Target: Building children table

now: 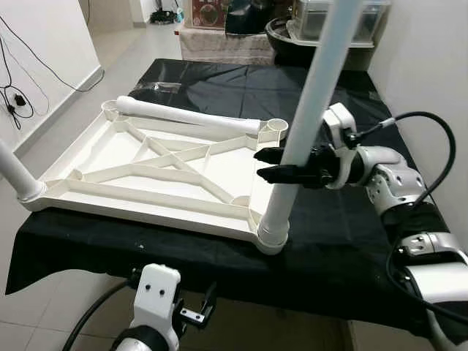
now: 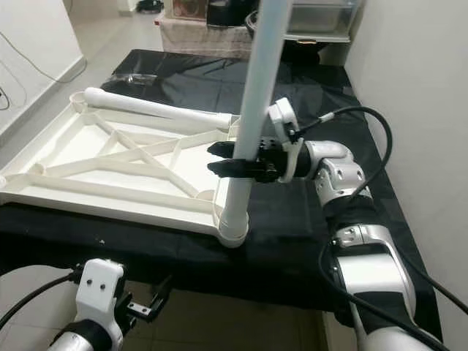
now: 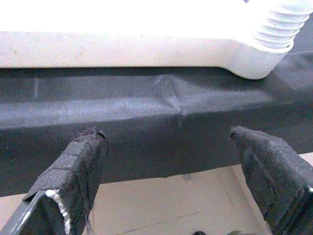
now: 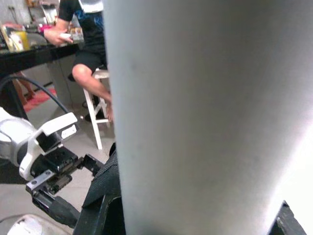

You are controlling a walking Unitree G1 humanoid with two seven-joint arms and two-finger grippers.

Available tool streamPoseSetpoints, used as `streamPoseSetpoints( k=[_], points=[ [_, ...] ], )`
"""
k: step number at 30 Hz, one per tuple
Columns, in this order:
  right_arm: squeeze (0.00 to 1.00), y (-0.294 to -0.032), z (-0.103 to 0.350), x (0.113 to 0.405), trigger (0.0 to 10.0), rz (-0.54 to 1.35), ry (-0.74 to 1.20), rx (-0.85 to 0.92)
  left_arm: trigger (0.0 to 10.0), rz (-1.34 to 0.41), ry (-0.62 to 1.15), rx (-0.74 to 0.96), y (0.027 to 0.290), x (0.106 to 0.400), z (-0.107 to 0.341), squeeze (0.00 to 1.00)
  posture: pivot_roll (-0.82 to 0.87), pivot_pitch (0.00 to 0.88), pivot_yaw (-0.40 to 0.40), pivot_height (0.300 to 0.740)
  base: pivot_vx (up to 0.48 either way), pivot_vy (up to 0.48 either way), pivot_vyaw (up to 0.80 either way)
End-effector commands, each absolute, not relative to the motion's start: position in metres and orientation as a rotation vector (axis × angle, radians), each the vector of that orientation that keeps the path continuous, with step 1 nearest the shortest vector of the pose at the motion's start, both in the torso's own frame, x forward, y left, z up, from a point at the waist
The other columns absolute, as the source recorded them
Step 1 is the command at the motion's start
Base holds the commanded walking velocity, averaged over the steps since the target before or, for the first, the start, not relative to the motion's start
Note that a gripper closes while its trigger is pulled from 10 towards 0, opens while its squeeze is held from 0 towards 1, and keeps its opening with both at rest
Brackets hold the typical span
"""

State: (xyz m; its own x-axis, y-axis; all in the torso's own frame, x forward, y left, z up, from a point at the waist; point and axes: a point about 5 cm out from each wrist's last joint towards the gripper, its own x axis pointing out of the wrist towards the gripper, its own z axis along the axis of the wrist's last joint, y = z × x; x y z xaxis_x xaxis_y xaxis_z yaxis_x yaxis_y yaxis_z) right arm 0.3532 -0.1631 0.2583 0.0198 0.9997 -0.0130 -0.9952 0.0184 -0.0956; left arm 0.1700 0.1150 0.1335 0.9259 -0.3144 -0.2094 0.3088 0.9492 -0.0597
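Observation:
A white plastic tabletop (image 1: 146, 191) lies upside down on a black-covered table (image 1: 344, 241). One white leg (image 1: 307, 110) stands upright in its near right corner socket. My right gripper (image 1: 263, 164) reaches in from the right, shut on that leg about a third of the way up; in the right wrist view the leg (image 4: 205, 112) sits between the fingers. A second leg (image 1: 14, 175) leans out of the near left corner. A third leg (image 1: 186, 115) lies along the far rim beside an empty socket (image 1: 276, 128). My left gripper (image 1: 199, 307) hangs open just off the table's front edge, facing the cloth (image 3: 168, 139).
A wall runs close along the table's right side. Bins and a dark pot (image 1: 292, 33) crowd the far end. Cables (image 1: 18, 99) hang on the left wall above open floor. A person (image 4: 88, 63) sits on a stool in the right wrist view.

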Motion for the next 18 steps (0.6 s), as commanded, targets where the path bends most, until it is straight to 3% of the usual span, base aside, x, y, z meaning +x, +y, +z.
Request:
streamPoseSetpoints(
  k=[1, 10, 18],
  points=[
    [0.0, -0.159, 0.218, 0.353, 10.0, 1.523, 0.133, -0.153, 10.0, -0.32, 0.242, -0.015, 0.116, 0.168, 0.13, 0.0, 0.11, 0.171, -0.023, 0.74, 0.0, 0.0, 0.0],
    [0.0, -0.144, 0.212, 0.361, 10.0, 1.419, 0.158, -0.254, 10.0, -0.319, 0.239, -0.012, 0.115, 0.17, 0.129, 0.0, 0.11, 0.169, -0.027, 0.74, 0.0, 0.0, 0.0],
    [0.0, -0.154, 0.198, 0.383, 10.0, 1.023, 0.178, -0.238, 10.0, -0.317, 0.232, -0.012, 0.115, 0.173, 0.13, 0.0, 0.11, 0.164, -0.029, 0.74, 0.0, 0.0, 0.0]
  ],
)
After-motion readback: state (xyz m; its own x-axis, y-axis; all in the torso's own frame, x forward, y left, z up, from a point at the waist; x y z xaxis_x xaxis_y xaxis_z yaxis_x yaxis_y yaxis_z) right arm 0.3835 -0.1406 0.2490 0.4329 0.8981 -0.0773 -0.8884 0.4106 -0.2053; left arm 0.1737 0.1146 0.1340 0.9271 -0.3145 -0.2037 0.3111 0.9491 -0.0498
